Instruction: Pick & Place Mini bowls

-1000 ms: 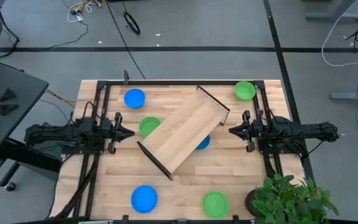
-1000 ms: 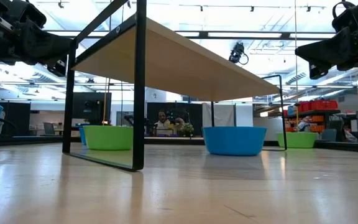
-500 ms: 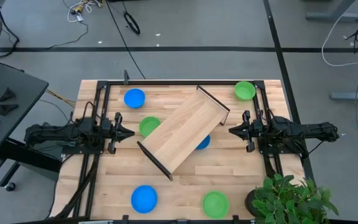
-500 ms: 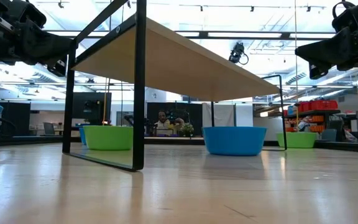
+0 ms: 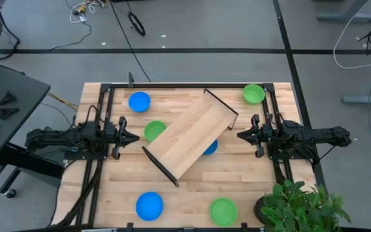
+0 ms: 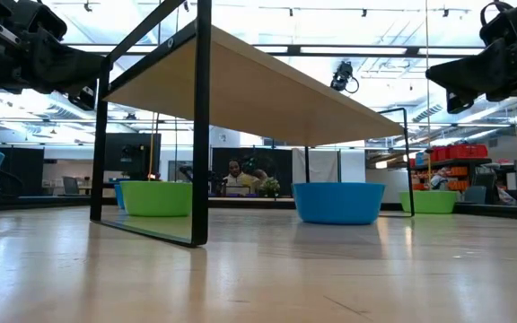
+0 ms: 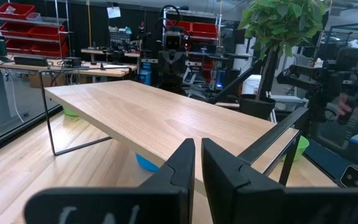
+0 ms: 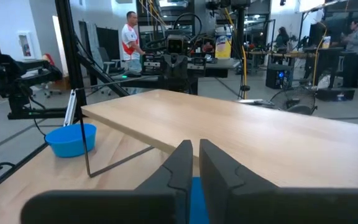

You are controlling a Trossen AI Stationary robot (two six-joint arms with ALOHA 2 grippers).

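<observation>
Lying diagonally across the table's middle, a long pale wooden tray (image 5: 190,141) on black wire legs is seen. Six small round plastic bowls are scattered: blue ones at 11 o'clock (image 5: 139,101), at 7 o'clock (image 5: 149,205) and half hidden under the tray (image 5: 210,147); green ones at 1 o'clock (image 5: 254,93), at 5 o'clock (image 5: 223,211) and beside the tray's 9 o'clock edge (image 5: 153,130). The left gripper (image 5: 129,136) is held at 9 o'clock, the right gripper (image 5: 241,135) at 3 o'clock, each with fingers together and nothing grasped.
</observation>
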